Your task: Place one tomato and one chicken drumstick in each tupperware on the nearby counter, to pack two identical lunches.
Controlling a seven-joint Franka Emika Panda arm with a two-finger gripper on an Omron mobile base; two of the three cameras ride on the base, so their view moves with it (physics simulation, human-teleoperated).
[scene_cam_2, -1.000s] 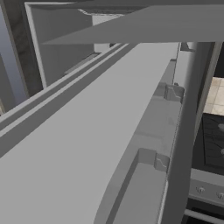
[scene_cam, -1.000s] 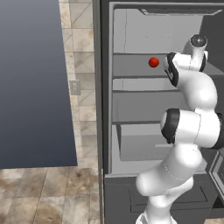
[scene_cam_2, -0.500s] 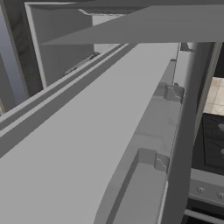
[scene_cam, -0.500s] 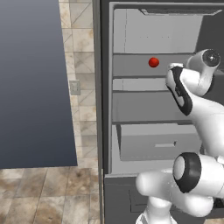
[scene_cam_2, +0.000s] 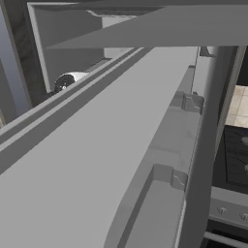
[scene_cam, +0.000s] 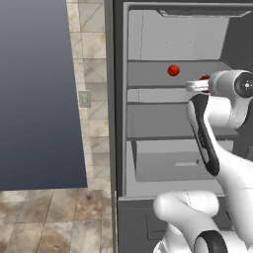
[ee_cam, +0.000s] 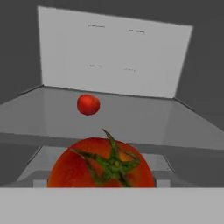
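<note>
Inside the open grey refrigerator cabinet (scene_cam: 148,148), one glossy red tomato is sitting on the upper grey shelf (scene_cam: 148,74), and another is held in the gripper in front of it. From the left base view, the far tomato (scene_cam: 173,70) is resting near the middle of that shelf, well apart from the near tomato (scene_cam: 204,78), which is showing just beside the white arm's wrist (scene_cam: 232,86) and is partly hidden by it.

The hand view is looking along the same shelf toward the pale back wall (ee_cam: 113,57). The near tomato (ee_cam: 101,164), with its green star-shaped stem facing the camera, is held very close at the bottom of that view. The far tomato (ee_cam: 88,104) is lying farther back on the shelf, slightly to the left in that view.

The fingertips are visible on both sides of the near tomato, which is held between them.

A dark grey-blue panel is at the left, beside a beige tiled wall (scene_cam: 91,49).
</note>
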